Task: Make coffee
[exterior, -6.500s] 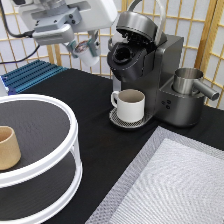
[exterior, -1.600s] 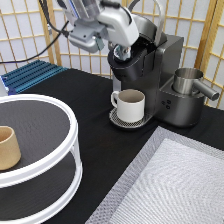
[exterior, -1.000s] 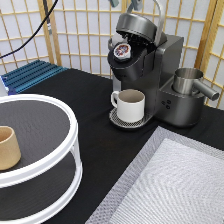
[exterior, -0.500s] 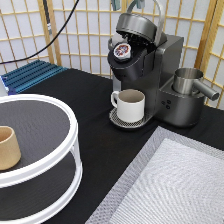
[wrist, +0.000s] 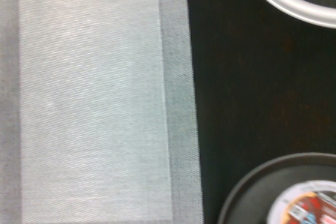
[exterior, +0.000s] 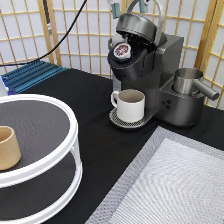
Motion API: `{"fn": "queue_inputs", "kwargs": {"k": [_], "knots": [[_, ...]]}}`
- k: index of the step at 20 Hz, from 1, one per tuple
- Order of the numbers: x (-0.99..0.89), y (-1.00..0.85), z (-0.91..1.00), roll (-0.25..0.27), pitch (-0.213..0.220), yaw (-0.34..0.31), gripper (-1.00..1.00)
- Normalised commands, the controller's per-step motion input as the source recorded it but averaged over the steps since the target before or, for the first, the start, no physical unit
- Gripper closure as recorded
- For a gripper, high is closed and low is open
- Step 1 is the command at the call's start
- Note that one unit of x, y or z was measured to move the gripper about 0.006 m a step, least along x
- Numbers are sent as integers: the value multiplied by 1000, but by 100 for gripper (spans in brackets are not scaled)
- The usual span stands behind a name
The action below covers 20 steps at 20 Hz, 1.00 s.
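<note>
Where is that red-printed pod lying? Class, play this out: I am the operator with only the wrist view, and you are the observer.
Observer: The coffee pod sits in the open holder of the coffee machine, whose lid is raised.
Operator: Is a cup under it?
Observer: Yes, the white mug stands on the drip tray below.
Operator: And the gripper?
Observer: The exterior view shows only part of its fingertips, at the top edge.

A white mug (exterior: 131, 105) stands under a dark coffee machine (exterior: 150, 75) on the black tabletop (exterior: 95, 130); a tan cup (exterior: 8, 147) sits on what appears to be a two-tier white stand (exterior: 60, 150), near left.
</note>
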Motion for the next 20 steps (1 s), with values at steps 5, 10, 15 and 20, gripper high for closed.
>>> {"fn": "queue_inputs", "kwargs": {"k": [5,10,15,20], "knots": [[593,140,249,-70,237,63,-100],[246,0,28,-4,274,77,-100],[-447,31,711,3,94,37,-100],[-348,232,1000,4,0,6,-100]]}}
